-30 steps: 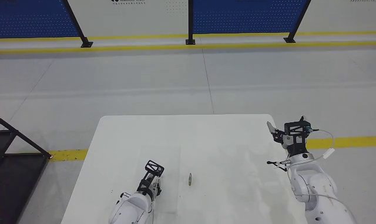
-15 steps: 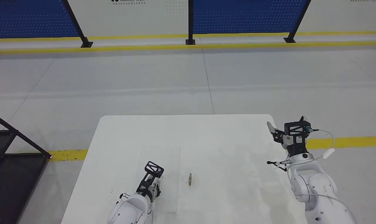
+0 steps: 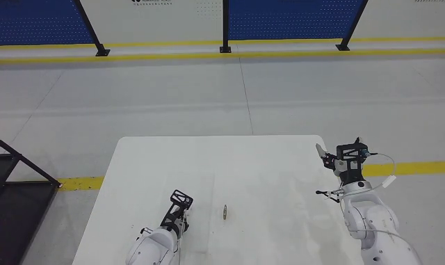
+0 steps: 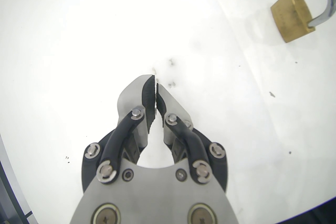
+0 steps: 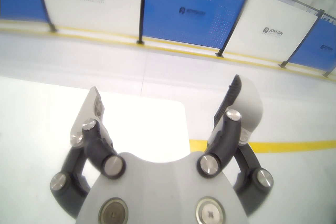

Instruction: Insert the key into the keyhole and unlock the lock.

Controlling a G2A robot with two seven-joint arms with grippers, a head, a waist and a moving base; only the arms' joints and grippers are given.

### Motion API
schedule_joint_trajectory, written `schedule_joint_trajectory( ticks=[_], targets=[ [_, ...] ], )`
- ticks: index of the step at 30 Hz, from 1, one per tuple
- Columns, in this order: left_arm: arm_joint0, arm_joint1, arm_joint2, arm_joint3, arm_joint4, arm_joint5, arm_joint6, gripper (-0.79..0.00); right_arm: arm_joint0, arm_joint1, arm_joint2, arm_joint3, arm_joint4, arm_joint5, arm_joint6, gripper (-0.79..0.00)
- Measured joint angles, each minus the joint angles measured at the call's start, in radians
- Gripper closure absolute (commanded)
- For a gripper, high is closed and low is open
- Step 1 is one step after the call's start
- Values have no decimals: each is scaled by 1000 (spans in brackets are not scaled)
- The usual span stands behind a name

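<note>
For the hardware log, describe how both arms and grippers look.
The left arm and right arm have white shells; a thin white cable loops beside the right one. The left gripper and right gripper share silver fingers, black ribbed pads, black linkage bars on silver pins, and a grey base plate.

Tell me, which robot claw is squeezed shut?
The left gripper is the shut one: its fingertips meet, over the table near the padlock. The right gripper has its fingers spread wide apart.
</note>
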Motion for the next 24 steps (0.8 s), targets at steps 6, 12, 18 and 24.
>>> schedule_joint_trajectory(
  ticks=[6, 12, 18, 24],
  targets=[
    [9, 2, -13, -21, -2, -7, -6, 0, 0, 0, 0, 0, 0, 0, 0, -785],
    [25, 4, -36, -61, -28, -24, -10, 0, 0, 0, 0, 0, 0, 0, 0, -785],
    [83, 13, -113, -156, -146, -101, 87, 0, 0, 0, 0, 0, 0, 0, 0, -785],
    [173, 35, -289, -155, -406, -396, 368, 0, 0, 0, 0, 0, 0, 0, 0, -785]
  ],
)
